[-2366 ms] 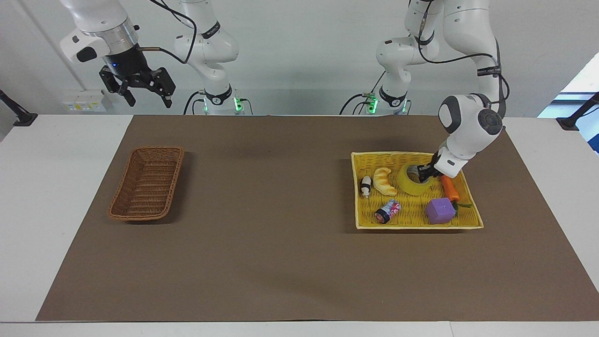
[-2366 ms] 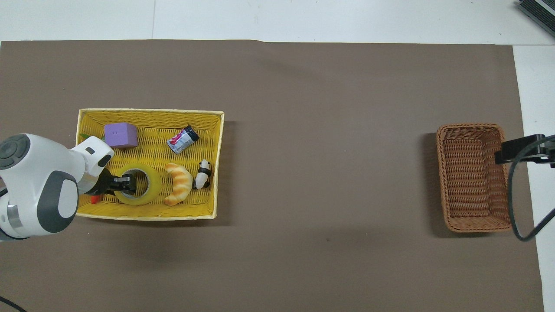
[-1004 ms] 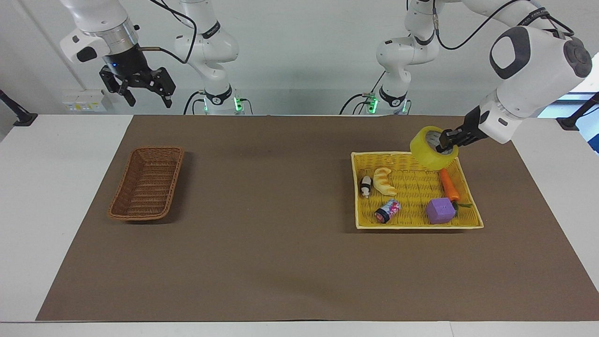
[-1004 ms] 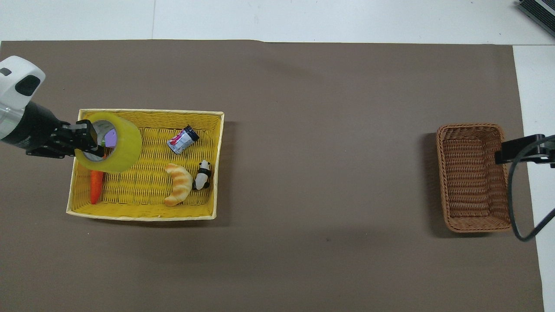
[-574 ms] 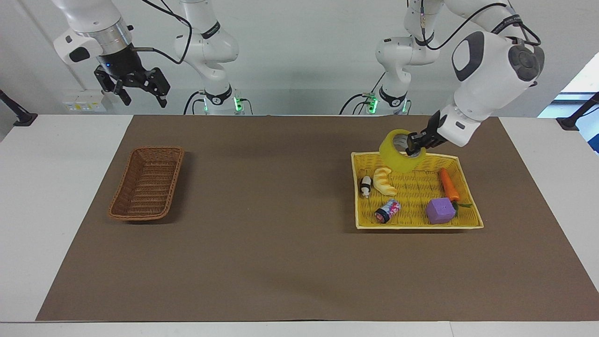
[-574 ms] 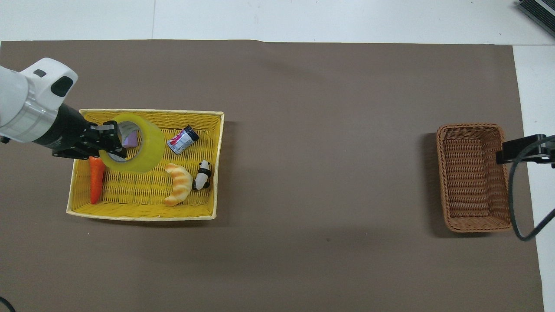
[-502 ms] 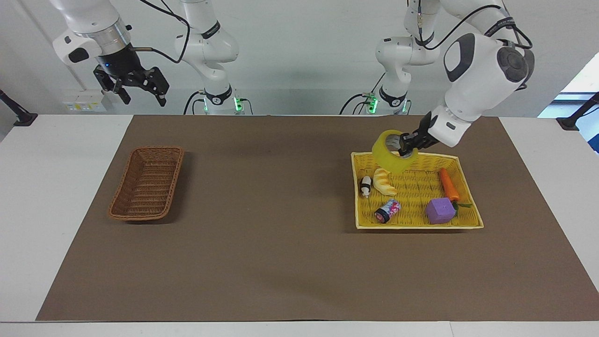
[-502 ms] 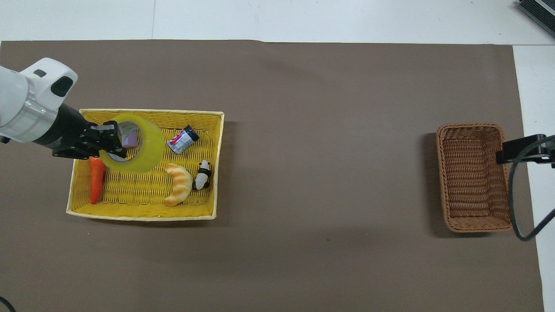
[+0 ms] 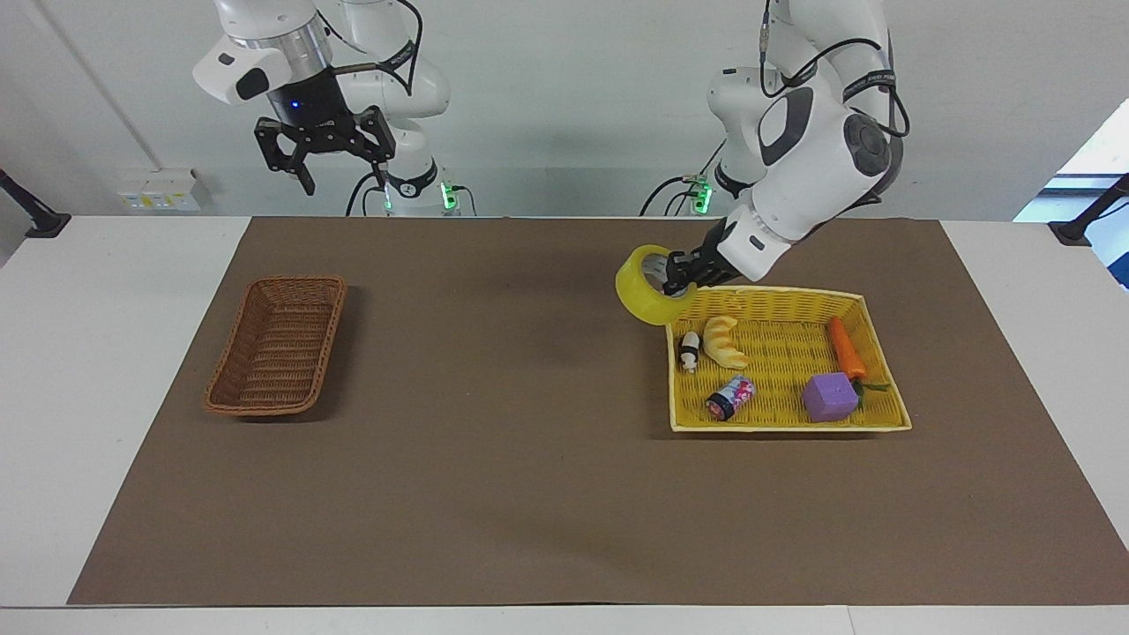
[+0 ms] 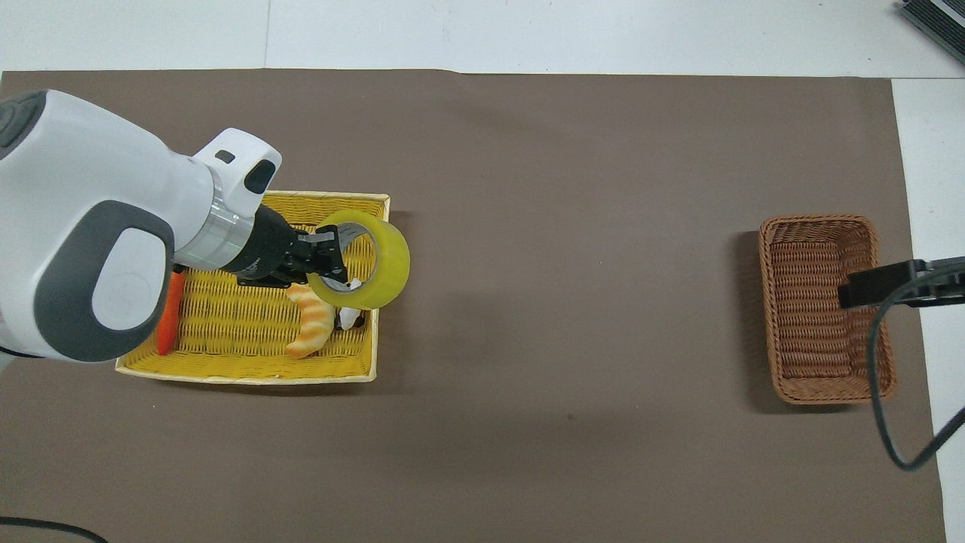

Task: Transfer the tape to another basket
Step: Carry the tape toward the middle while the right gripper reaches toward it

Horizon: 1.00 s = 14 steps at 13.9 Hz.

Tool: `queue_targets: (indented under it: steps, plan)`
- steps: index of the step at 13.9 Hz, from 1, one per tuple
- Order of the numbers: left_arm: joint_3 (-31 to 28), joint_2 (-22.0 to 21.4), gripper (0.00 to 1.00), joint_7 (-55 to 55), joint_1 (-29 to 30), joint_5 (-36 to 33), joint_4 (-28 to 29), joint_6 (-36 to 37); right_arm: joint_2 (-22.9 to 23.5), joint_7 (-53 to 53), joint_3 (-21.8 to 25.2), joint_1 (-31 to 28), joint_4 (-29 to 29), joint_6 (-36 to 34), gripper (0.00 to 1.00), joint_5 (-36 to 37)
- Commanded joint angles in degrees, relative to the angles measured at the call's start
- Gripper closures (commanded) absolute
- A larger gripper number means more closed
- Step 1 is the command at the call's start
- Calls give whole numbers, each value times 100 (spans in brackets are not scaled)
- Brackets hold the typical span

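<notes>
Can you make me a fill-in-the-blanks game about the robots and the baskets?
1. The left gripper holds the ____ in the air.
2. The brown basket has ____ inside it.
3. The orange carrot lies in the ____ basket.
4. The right gripper, up in the air, is ____.

Missing words: tape; nothing; yellow; open

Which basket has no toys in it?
The small dark brown wicker basket at the right arm's end of the table. The flat yellow basket holds toys: a croissant, carrot and purple cube.
</notes>
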<state>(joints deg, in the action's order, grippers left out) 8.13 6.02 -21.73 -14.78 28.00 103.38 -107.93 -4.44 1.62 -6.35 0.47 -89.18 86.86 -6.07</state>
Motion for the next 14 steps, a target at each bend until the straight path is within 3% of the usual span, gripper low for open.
queue_targets:
  steps: [1, 6, 10, 14]
  plan:
    - [-101, 66, 100, 20, -455, 372, 85, -351, 83, 39, 19, 197, -380, 567, 0, -517]
    - [-101, 216, 100, 29, -1008, 760, 85, -861, 610, 1331, 19, 1093, -468, 1042, 0, -1177]
    - [-101, 207, 100, -15, -1465, 777, 50, -1160, 708, 1306, 19, 1157, -802, 1131, 0, -1782]
    - [-101, 198, 100, -68, -1633, 864, 15, -1239, 708, 753, 19, 1148, -1163, 1105, 0, -1907]
